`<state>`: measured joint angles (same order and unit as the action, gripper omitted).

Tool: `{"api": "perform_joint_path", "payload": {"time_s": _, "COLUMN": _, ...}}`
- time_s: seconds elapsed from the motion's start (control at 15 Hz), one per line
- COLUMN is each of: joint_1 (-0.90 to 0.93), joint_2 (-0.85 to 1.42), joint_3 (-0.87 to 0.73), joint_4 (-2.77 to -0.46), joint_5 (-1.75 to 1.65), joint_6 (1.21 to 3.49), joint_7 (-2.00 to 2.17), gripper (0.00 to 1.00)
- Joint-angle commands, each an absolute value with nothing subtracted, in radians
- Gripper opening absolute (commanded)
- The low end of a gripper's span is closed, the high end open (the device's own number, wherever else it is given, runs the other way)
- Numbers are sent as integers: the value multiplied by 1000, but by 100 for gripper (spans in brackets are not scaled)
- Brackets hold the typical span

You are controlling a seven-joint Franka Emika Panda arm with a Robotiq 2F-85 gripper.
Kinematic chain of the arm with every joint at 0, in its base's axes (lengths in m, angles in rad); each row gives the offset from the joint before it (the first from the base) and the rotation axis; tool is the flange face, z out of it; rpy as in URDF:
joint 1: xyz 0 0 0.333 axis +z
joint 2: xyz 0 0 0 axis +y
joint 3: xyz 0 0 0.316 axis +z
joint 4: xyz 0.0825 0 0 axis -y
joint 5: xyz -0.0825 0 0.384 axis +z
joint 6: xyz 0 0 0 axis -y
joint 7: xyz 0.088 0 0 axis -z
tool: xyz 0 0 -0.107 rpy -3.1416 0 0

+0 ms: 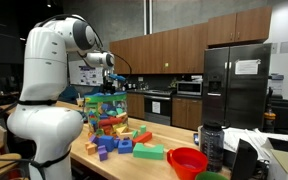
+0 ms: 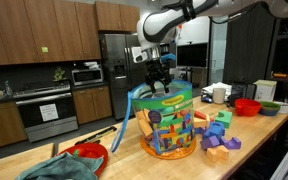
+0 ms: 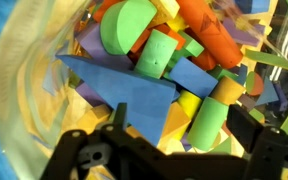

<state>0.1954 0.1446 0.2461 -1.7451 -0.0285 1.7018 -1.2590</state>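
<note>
Gripper (image 3: 184,128) frame fills the near edge of the wrist view. Fingers spread wide, nothing clamped. Right under it is a big blue wedge block (image 3: 124,85), with green cylinder blocks (image 3: 132,28) and an orange bar (image 3: 209,40) farther in. All are piled loose and tight inside the clear tub (image 3: 24,95). In both exterior views the gripper hangs just above the tub rim, over the heap. The tub stands on the wooden counter (image 2: 124,160). In an exterior view, loose purple blocks (image 2: 222,140) lie just right of the tub, and a red bowl (image 2: 89,153) and green cloth (image 2: 49,170) sit near left. Fridge (image 2: 114,60) stands far behind.
</note>
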Motion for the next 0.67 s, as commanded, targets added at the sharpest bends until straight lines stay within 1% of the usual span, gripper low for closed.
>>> {"api": "perform_joint_path", "payload": {"time_s": 0.0, "joint_1": 200, "joint_2": 104, "joint_3": 247, "joint_4": -1830, "joint_5": -20, "joint_6": 1749, "joint_7": -1258, "gripper": 100}}
{"api": "perform_joint_path", "payload": {"time_s": 0.27, "joint_1": 205, "joint_2": 104, "joint_3": 255, "joint_4": -1866, "joint_5": -14, "joint_6": 1782, "joint_7": -1258, "gripper": 100}}
{"api": "perform_joint_path", "payload": {"time_s": 0.6, "joint_1": 218, "joint_2": 115, "joint_3": 274, "joint_4": -1915, "joint_5": 20, "joint_6": 1934, "joint_7": -1255, "gripper": 100}}
